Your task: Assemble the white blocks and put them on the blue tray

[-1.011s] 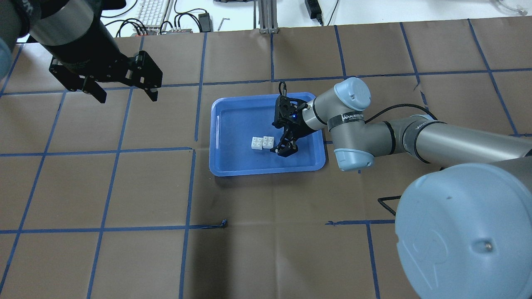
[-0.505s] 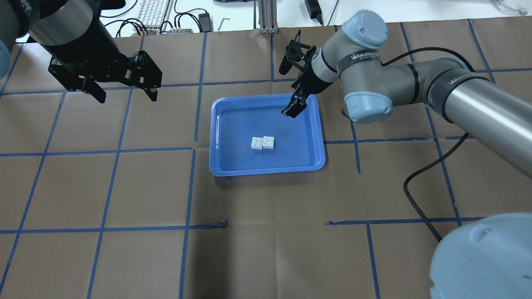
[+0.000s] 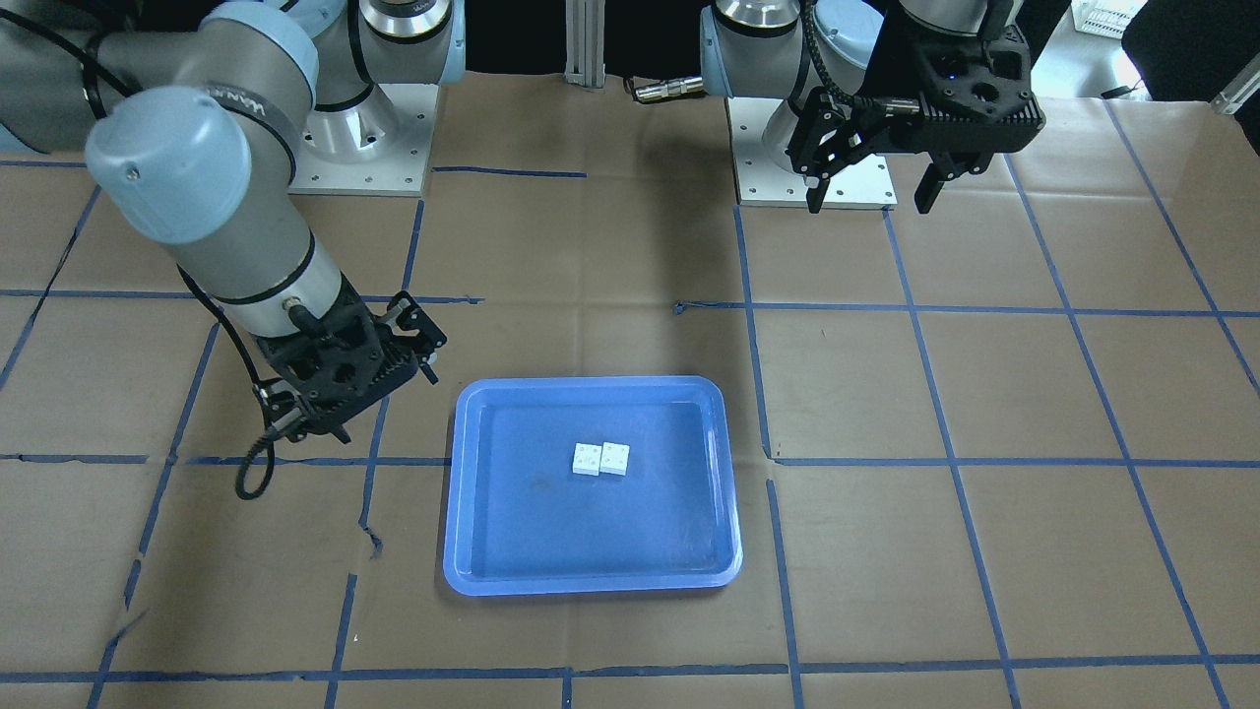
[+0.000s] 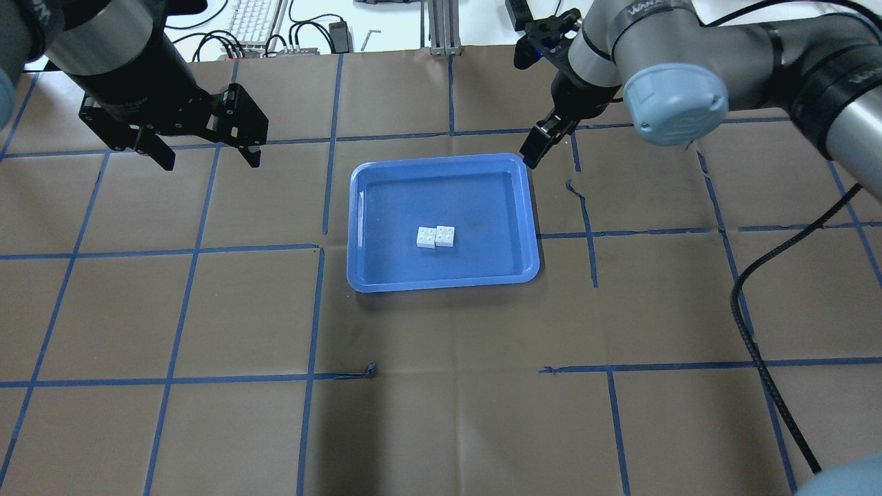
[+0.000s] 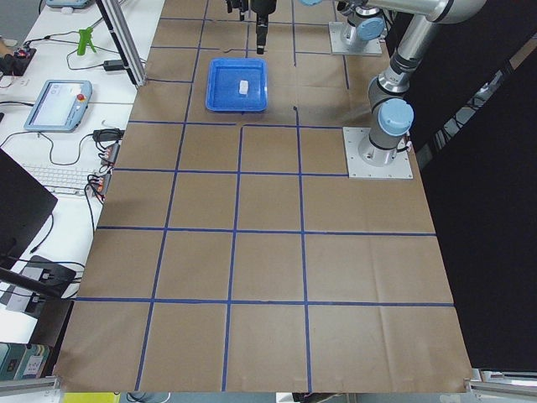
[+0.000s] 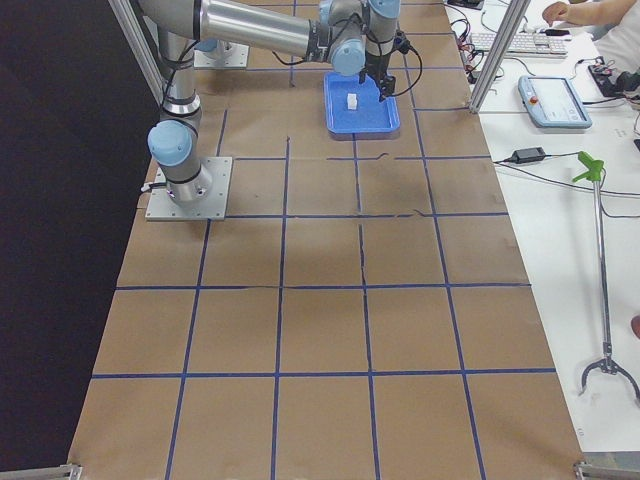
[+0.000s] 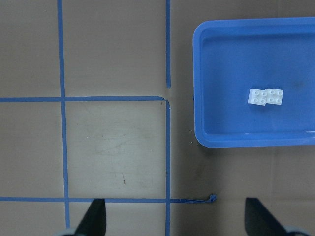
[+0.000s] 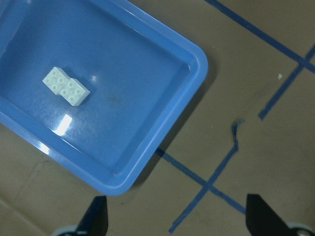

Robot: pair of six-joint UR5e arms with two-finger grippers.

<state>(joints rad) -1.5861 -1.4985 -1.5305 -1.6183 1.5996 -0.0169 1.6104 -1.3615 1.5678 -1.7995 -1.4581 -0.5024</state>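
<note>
On the paper-covered tabletop [image 4: 441, 427], the blue tray [image 4: 353, 227] lies straight out in front of me, about midway between the left and right edges and well short of the far edge. The two white blocks [image 4: 435, 236] sit on its floor near the middle, side by side and touching, studs up. I cannot tell from here whether they are truly clipped together or only pushed against each other. Either way I judge the placing step to be over and the task near its end. What is left seems to be clearing away, or one check of the join, which would call for a careful descent over bricks this small.

My right arm [image 4: 689, 41] reaches across toward the far edge. My left arm [image 4: 103, 48] is over the far-left part of the tabletop, well apart from the tray.

The right gripper [image 4: 534, 150] hangs just outside the tray's right edge, pointing down, its jaws wide and holding nothing. The left gripper [image 4: 212, 155] hovers high with its jaws spread wide too, also empty.
</note>
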